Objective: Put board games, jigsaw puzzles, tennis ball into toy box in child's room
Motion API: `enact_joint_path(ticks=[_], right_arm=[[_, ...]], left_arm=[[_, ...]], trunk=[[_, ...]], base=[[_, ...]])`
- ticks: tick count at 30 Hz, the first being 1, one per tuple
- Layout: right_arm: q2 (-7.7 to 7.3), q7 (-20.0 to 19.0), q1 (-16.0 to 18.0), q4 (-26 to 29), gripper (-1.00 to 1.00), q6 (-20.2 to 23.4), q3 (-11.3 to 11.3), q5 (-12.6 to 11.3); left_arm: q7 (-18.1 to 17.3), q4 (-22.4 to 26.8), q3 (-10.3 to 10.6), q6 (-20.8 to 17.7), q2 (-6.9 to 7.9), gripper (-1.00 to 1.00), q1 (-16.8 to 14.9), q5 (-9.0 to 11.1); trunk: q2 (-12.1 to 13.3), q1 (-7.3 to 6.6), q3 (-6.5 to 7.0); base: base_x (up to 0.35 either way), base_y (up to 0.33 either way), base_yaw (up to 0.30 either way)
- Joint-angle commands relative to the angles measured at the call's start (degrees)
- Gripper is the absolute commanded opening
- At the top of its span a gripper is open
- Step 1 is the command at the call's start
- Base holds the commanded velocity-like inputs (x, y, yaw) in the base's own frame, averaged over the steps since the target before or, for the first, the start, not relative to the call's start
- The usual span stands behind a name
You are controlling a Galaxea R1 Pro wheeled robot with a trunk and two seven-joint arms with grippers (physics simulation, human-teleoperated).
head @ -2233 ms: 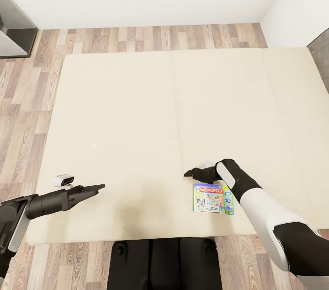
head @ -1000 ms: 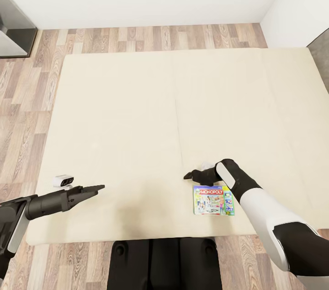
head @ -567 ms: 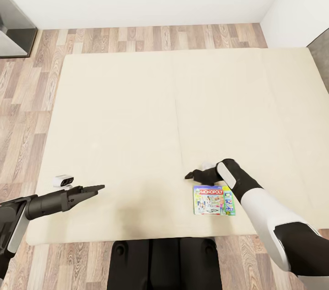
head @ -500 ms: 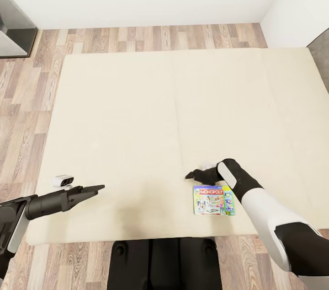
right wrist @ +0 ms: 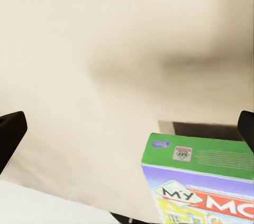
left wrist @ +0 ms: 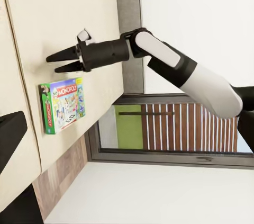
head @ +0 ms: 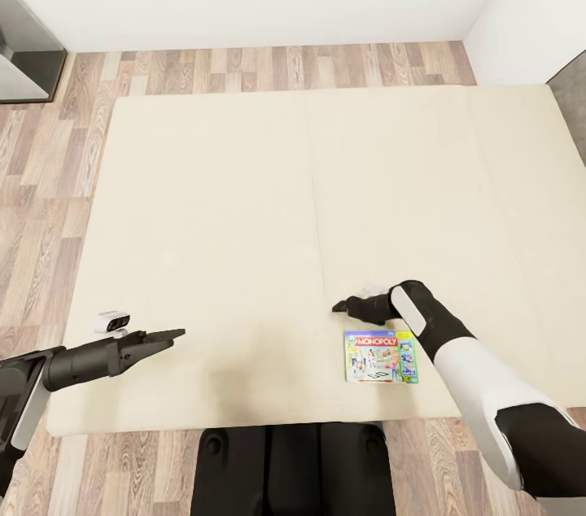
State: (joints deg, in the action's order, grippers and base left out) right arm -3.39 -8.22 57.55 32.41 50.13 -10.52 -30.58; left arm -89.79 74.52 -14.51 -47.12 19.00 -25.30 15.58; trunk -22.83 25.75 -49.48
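One board game, a pale green Monopoly box, lies flat on the cream bed near its front edge, right of centre. My right gripper hovers just beyond the box's far left corner with its fingers apart and nothing between them. The left wrist view shows this right gripper open beside the board game. In the right wrist view the box's green edge sits close below the spread fingertips. My left gripper is open over the bed's front left part, holding nothing.
Wood-plank floor runs between the bed and the white wall. A dark grey piece of furniture stands at the far left. My black base is against the bed's front edge. A window lies beyond the bed.
The right gripper has drifted slightly right and away from the board game. The box has shifted very little. The left arm has stayed still.
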Motion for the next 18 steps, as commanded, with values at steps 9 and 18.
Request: enact_joint_path(ticks=[9,18], right_arm=[[-2.72,-0.7,-5.2,11.0,1.0,0.4,0.7,-0.1],[-7.21,-0.7,-9.8,17.7,1.0,1.0,4.8,-0.4]], left_arm=[[-0.2,0.0,0.0,-0.6,0.74,1.0,0.0,0.0],[-0.2,0.0,0.0,-0.6,0.85,1.0,0.0,0.0]], trunk=[[-0.1,0.03,-0.06],[-0.1,0.03,-0.06]], base=[[0.0,0.0,0.0],[0.0,0.0,0.0]])
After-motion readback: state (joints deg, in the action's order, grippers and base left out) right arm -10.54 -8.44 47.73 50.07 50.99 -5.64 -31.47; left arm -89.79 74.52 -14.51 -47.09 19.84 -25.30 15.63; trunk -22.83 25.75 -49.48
